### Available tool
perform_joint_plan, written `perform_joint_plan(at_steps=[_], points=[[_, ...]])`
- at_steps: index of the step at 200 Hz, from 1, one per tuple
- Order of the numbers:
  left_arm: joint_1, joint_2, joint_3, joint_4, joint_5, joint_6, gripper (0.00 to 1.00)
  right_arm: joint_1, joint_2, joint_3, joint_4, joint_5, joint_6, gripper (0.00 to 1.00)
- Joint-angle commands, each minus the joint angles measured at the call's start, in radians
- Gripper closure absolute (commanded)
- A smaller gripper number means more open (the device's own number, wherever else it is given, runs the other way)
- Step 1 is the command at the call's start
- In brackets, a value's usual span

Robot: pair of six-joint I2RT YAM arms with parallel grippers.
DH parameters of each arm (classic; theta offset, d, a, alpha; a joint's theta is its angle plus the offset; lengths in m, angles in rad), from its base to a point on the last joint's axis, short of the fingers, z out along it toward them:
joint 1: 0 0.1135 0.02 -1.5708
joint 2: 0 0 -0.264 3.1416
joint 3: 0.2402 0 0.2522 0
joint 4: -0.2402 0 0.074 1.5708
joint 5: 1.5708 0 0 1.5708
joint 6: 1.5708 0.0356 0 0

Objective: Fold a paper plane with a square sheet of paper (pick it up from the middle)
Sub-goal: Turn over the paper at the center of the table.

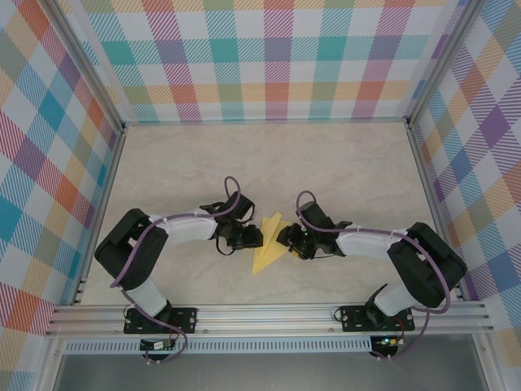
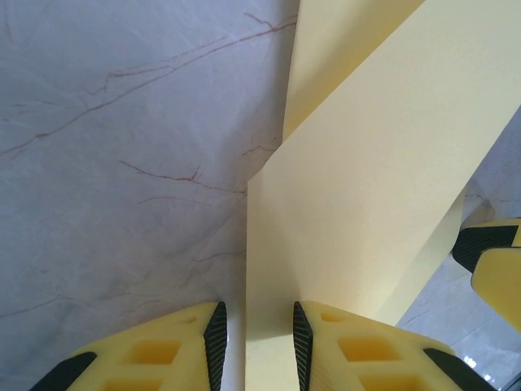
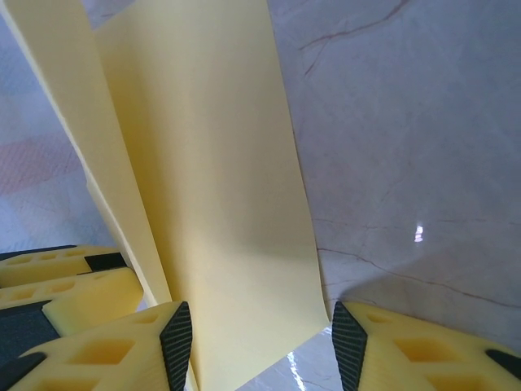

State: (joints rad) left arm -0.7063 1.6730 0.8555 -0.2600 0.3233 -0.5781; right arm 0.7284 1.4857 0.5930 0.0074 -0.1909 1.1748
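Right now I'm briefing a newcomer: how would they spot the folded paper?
Find the marble table inside the plaid walls. Near its front middle, between the left end effector and the right end effector, sits the paper plane. It is thin, pointed and pale yellow, unlike those dark neighbours.

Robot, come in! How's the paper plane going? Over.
The left gripper open, straddling a fold of the paper plane. The right gripper open around another flap. Plane sits between both grippers, nothing in the way.
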Motion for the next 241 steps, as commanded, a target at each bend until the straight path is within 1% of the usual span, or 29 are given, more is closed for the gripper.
perform_joint_plan(at_steps=[1,59,90,119,154,171,187,207,241], points=[[-0.029,0.036,0.008,-0.007,0.034,0.016,0.70,0.013,0.002,0.035,0.072,-0.034,0.009,0.49],[-0.030,0.032,0.009,-0.009,0.032,0.014,0.71,0.013,0.017,0.063,0.050,-0.035,-0.006,0.48],[-0.030,0.024,0.008,-0.010,0.028,0.014,0.70,0.013,0.030,0.070,0.047,-0.038,-0.006,0.46],[-0.030,0.013,0.001,-0.010,0.022,0.014,0.71,0.012,0.009,0.067,0.046,-0.034,-0.025,0.44],[-0.029,-0.008,-0.016,-0.010,-0.001,-0.004,0.72,0.014,0.043,0.052,0.150,-0.083,0.007,0.42],[-0.028,-0.016,-0.028,-0.001,-0.007,-0.020,0.72,0.019,0.049,0.044,0.185,-0.074,0.025,0.41],[-0.028,-0.022,-0.033,0.010,-0.004,-0.027,0.72,0.022,0.050,0.048,0.179,-0.060,0.026,0.41],[-0.028,-0.028,-0.036,0.016,0.001,-0.029,0.72,0.025,0.059,0.050,0.191,-0.064,0.010,0.42],[-0.027,-0.042,-0.041,0.020,0.003,-0.032,0.71,0.026,0.093,0.060,0.204,-0.062,0.006,0.48]])
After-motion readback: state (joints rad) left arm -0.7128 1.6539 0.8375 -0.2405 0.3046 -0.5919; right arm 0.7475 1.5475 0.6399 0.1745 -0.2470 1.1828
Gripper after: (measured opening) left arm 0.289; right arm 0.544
